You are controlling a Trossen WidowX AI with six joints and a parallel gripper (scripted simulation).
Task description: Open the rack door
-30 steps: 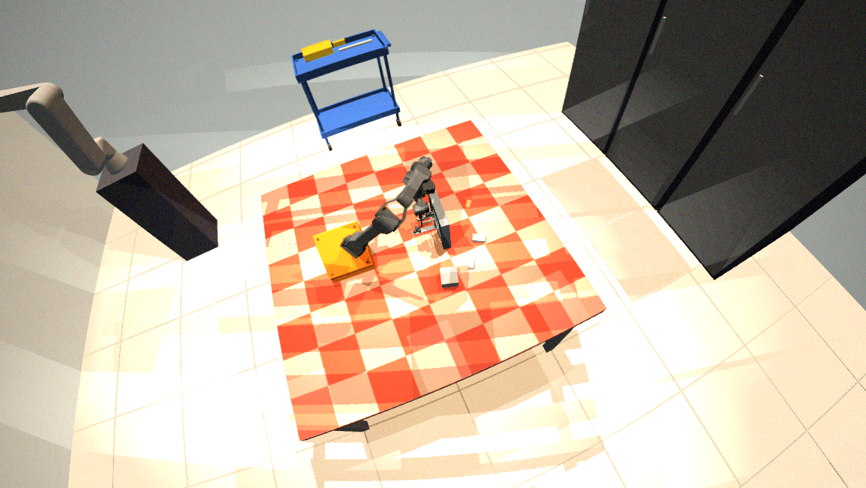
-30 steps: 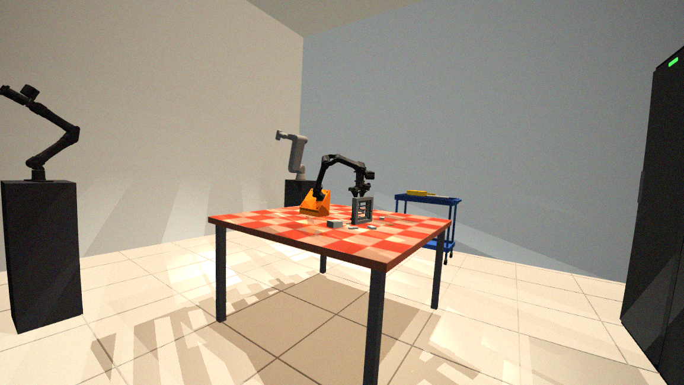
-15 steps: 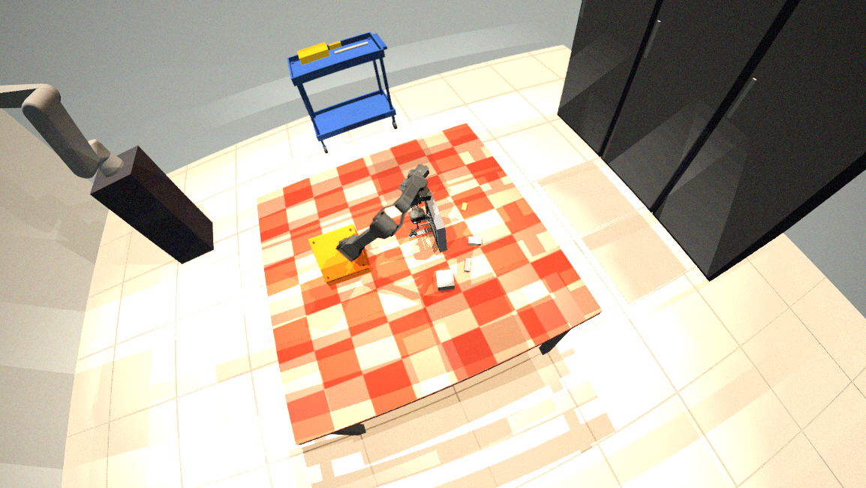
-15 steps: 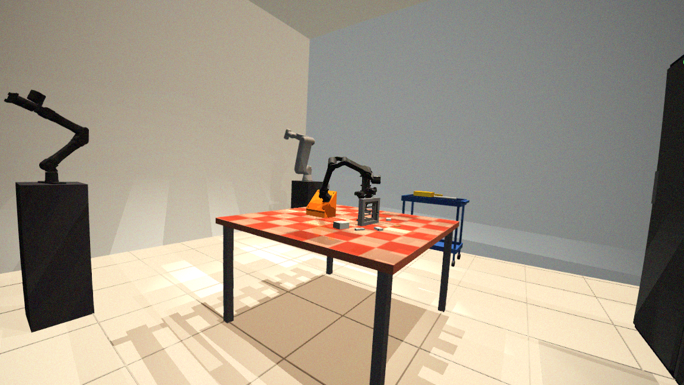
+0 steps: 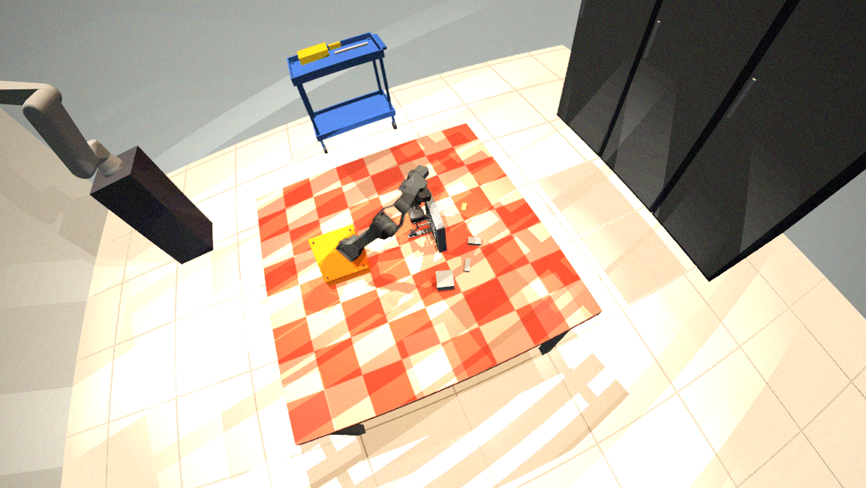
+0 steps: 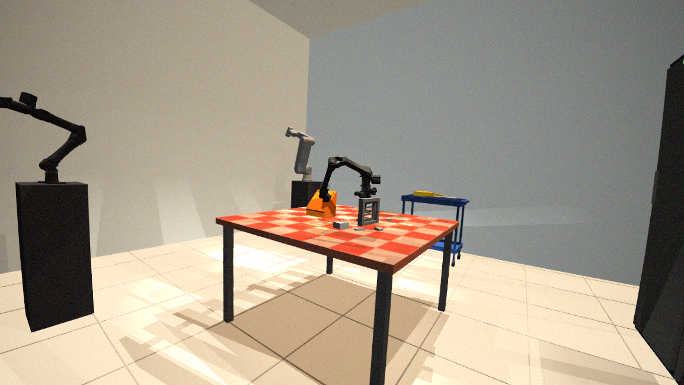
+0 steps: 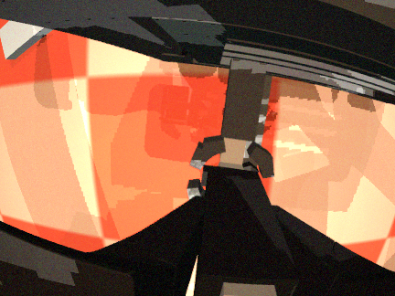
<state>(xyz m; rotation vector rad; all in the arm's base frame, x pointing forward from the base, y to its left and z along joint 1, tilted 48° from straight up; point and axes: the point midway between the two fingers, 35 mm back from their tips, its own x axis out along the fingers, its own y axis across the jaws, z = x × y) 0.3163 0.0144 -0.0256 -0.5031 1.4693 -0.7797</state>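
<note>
The door's handle is between the fingers of the claw (image 5: 416, 215) (image 6: 366, 193) (image 7: 230, 178), which is partly closed and gripping it; the fingers hide most of the handle, so its turn cannot be told. In the wrist view a pale mount (image 7: 232, 153) shows just beyond the fingertips, between two small curved pieces. The handle is at the upright grey frame (image 5: 437, 223) (image 6: 361, 212), on the side facing the arm's base. The frame stands on the red and cream checked bench (image 5: 375, 387) (image 6: 287, 224) (image 7: 46, 151). The black arm (image 5: 383, 225) (image 6: 354, 164) arches over from an orange wedge-shaped base (image 5: 321, 265) (image 6: 325, 210), and the claw points down. On the frame's other side lie a yellow piece (image 5: 464, 206) and two small grey blocks, one (image 5: 474, 241) (image 6: 378, 228) near the other (image 5: 466, 264) (image 6: 359, 229). A larger grey block (image 5: 444, 280) (image 6: 340, 224) sits near them. Away from the bench, the blue trolley (image 5: 339, 68) (image 6: 430, 201) carries a yellow box (image 5: 312, 53) (image 6: 423, 193), a smaller yellow block (image 5: 333, 45) and a pale rod (image 5: 350, 47) (image 6: 448, 197) in its top tray.
</note>
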